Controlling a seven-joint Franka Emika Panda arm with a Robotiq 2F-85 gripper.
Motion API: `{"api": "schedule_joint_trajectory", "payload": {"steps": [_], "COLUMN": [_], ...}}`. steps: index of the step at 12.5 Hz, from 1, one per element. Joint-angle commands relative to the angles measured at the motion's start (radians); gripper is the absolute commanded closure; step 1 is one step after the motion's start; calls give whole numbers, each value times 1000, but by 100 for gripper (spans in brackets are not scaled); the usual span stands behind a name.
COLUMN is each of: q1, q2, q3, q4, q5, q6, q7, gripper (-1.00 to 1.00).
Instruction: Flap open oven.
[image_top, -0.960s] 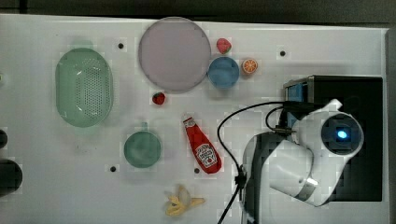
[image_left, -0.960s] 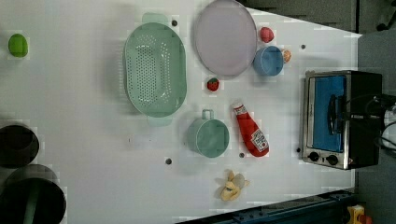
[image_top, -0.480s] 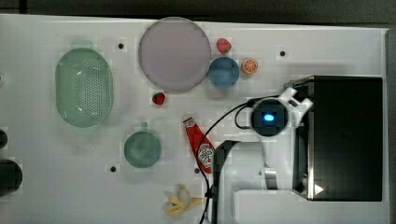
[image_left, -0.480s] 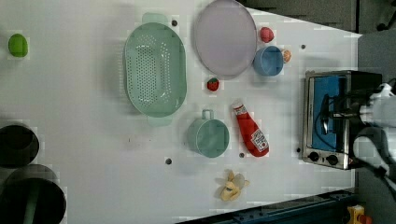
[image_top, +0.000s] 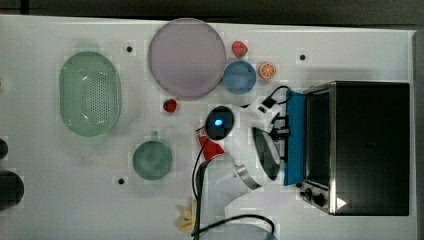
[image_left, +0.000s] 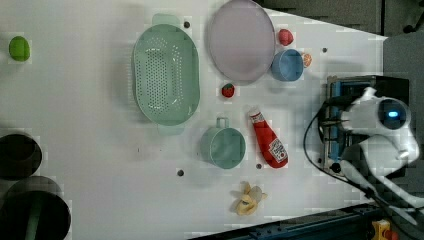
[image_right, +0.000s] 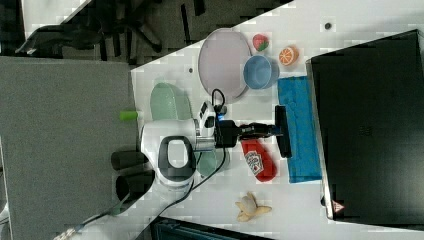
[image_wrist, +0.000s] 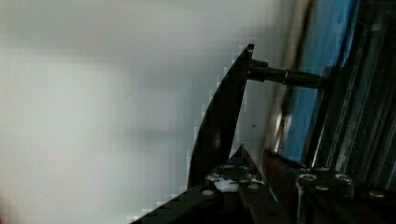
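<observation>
The oven (image_top: 367, 145) stands at the top view's right, black-topped with a silver frame. Its blue glass door (image_top: 296, 135) hangs flapped outward toward the table's middle. In the right view the door (image_right: 300, 150) lies nearly flat in front of the oven (image_right: 370, 115), with the dark bar handle (image_right: 283, 142) at its outer edge. My gripper (image_top: 284, 131) is shut on that handle. The wrist view has the handle (image_wrist: 219, 121) running up from my fingers, beside the blue door (image_wrist: 308, 93). My arm hides much of the oven (image_left: 350, 82) in the left view.
A ketchup bottle (image_left: 269, 145) lies just in front of the door, under my arm. A blue bowl (image_top: 239, 77), an orange slice (image_top: 267, 70) and a large plate (image_top: 186, 56) sit nearby. Farther off are a green mug (image_top: 152, 159), colander (image_top: 90, 93) and banana (image_left: 248, 199).
My arm has swung from over the oven toward the top view's left, drawing the handle with it. The blue door has come down and outward.
</observation>
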Motion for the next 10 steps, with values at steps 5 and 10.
{"api": "schedule_joint_trajectory", "payload": {"steps": [5,10], "q1": [125,137], "q2": [151,248], "q3": [33,30], "q4": [29,75], "q5": [-189,-187], "q6": [-105,-64], "q7": [541,544], "gripper": [65,65]}}
